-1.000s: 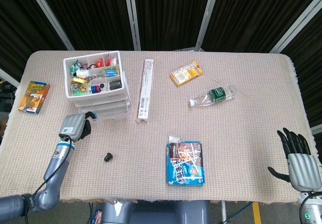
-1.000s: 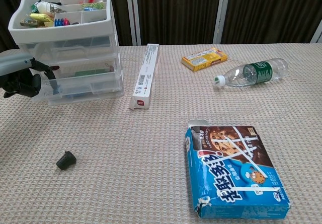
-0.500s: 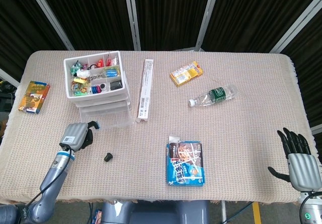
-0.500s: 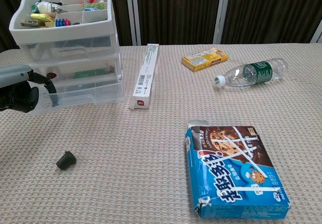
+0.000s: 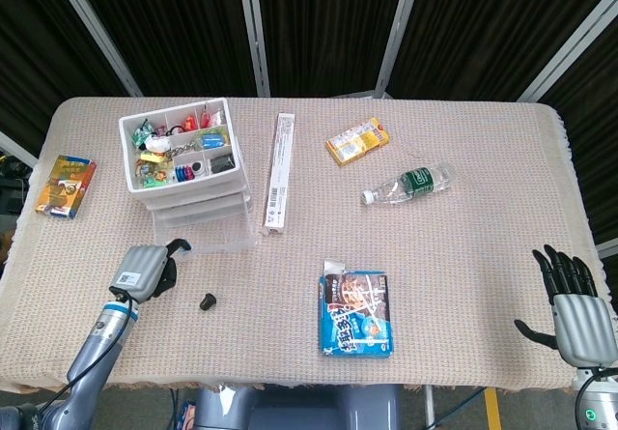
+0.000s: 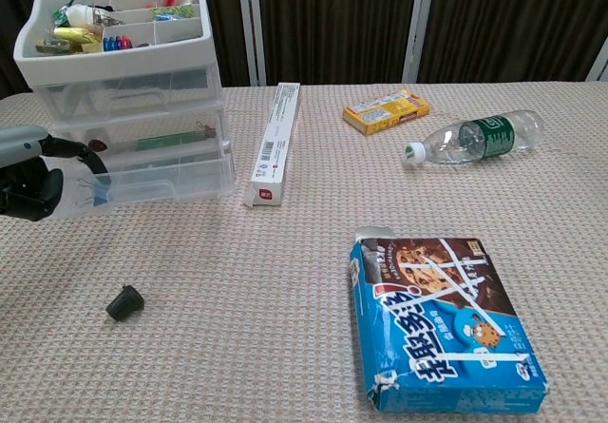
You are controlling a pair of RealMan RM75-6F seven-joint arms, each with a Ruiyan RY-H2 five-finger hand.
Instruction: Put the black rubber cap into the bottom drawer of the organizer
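The black rubber cap (image 5: 208, 301) (image 6: 124, 302) lies on the woven cloth, in front of the white organizer (image 5: 183, 150) (image 6: 123, 62). The organizer's clear bottom drawer (image 5: 208, 235) (image 6: 142, 181) is pulled out toward the front. My left hand (image 5: 143, 271) (image 6: 28, 187) sits at the drawer's front left corner, left of the cap, fingers curled, with one finger hooked on the drawer's front. My right hand (image 5: 577, 309) hovers open at the table's near right corner, fingers spread, holding nothing; the chest view does not show it.
A long white box (image 5: 276, 172) (image 6: 274, 143) lies right of the organizer. A blue cookie box (image 5: 355, 312) (image 6: 442, 323) sits front centre. A yellow packet (image 5: 357, 140) and a water bottle (image 5: 410, 183) lie further back. A colourful small box (image 5: 66, 186) rests at the left edge.
My left hand moved toward the front edge, drawing the bottom drawer out. The organizer shifted slightly. The cap and right hand stayed put.
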